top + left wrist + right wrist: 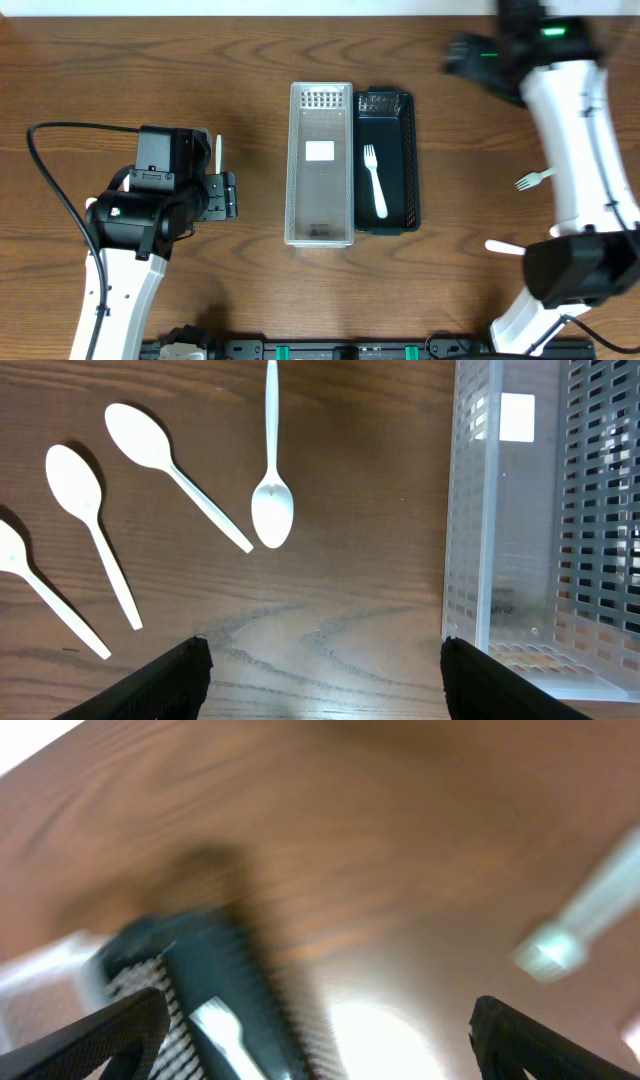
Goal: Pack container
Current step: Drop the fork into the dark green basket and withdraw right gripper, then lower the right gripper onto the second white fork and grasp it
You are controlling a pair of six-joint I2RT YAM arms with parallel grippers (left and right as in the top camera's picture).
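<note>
A clear slotted container stands mid-table beside a black slotted container that holds one white fork. My left gripper is open and empty, just left of the clear container. Several white spoons lie ahead of it: one upright, one slanted, another further left. My right gripper is open and empty, in the air at the far right behind the black container. The right wrist view is blurred and shows the fork.
A white fork and another white utensil lie on the wooden table at the right, beside the right arm. A blurred white utensil shows in the right wrist view. A black cable loops at the left.
</note>
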